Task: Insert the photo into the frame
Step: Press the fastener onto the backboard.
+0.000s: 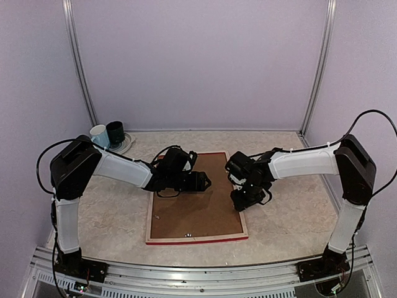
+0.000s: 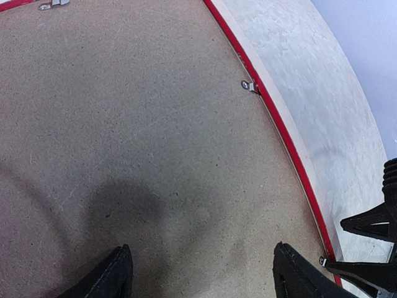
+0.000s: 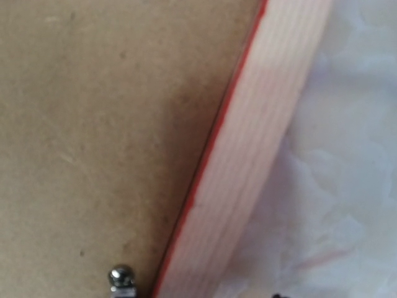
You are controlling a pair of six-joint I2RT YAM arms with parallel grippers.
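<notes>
the left gripper (image 2: pixel 201 276) has its two fingers apart and holds nothing, just above the brown backing board (image 2: pixel 136 124), likely to press it flat. the right gripper (image 1: pixel 247 198) sits at the right edge of the frame (image 1: pixel 205 238) by a small metal clip (image 3: pixel 121 277), maybe to turn it, but i cannot tell if its fingers are apart or together. the frame lies face down on the table (image 1: pixel 291 230) with the board in it, and the photo is hidden, perhaps under the board.
</notes>
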